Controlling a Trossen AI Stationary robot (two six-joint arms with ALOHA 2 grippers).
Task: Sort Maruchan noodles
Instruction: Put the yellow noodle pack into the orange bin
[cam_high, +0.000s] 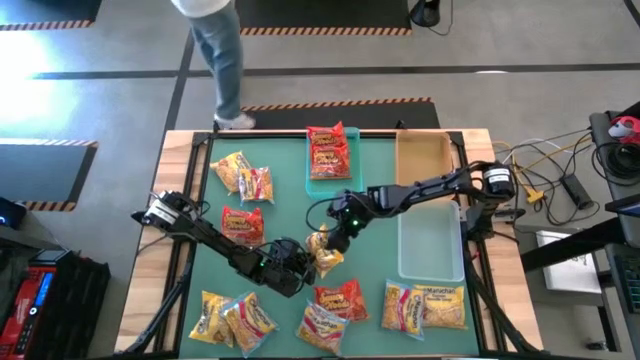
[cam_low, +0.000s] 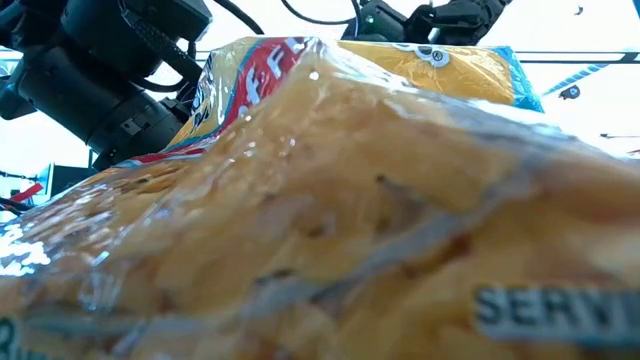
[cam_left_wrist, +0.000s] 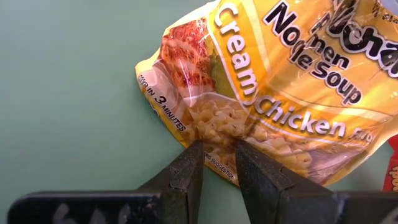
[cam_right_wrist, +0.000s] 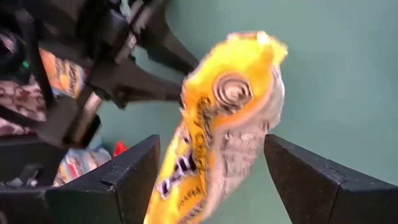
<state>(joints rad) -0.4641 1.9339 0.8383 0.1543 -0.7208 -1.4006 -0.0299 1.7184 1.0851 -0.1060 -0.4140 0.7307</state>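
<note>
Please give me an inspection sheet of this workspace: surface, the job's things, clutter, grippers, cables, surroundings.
Surface: green mat on a wooden table.
Job's things: noodle packets lie scattered; red packets in the teal tray; two packets near the clear tray; tan tray holds nothing.
Clutter: nothing seen.
Grippers: left gripper shut on the Creamy Chicken packet; right gripper open, fingers either side of that packet.
Cables: wires right of the table.
Surroundings: a person's legs behind the table.
</note>
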